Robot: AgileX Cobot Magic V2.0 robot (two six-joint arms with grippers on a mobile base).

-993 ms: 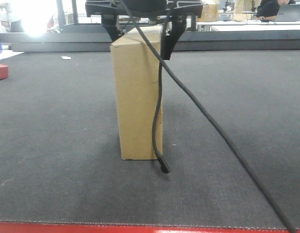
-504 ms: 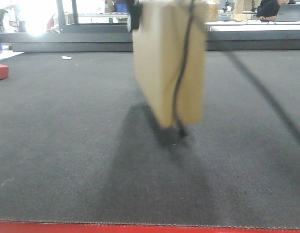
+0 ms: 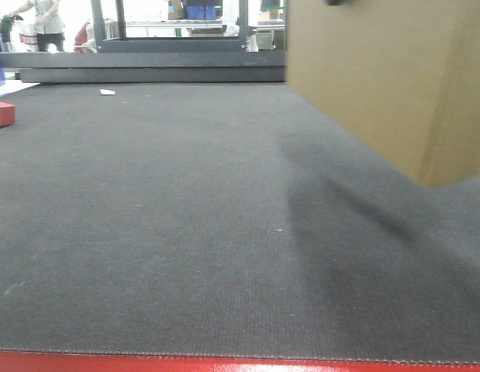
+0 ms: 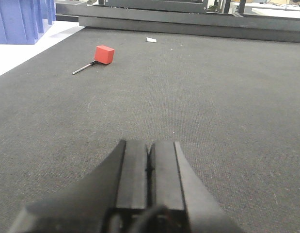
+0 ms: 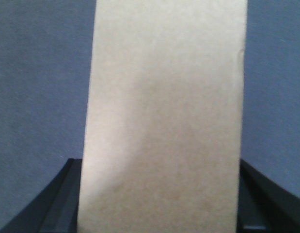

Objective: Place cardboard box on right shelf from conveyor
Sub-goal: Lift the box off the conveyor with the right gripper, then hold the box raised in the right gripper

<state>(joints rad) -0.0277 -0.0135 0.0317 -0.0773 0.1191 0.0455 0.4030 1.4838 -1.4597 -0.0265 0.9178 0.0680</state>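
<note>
The cardboard box (image 3: 395, 85), plain tan, hangs tilted in the air at the upper right of the front view, clear of the conveyor (image 3: 146, 232), and casts a shadow on the belt. In the right wrist view the cardboard box (image 5: 164, 121) fills the middle, and my right gripper (image 5: 161, 162) is shut on it, one black finger on each side. My left gripper (image 4: 149, 145) is shut with nothing in it, low over the dark belt (image 4: 227, 97). The right shelf is out of view.
A small red block (image 3: 1, 113) lies at the belt's far left, seen with a thin rod beside it (image 4: 104, 54). Blue bins (image 4: 21, 19) stand beyond the left edge. A dark rail (image 3: 146, 66) runs along the back. A white scrap (image 3: 106, 92) lies near it.
The box stood upright on the belt a second ago. It has been lifted off and carried right and toward the camera, tilting. The dangling cable has left the front view.
</note>
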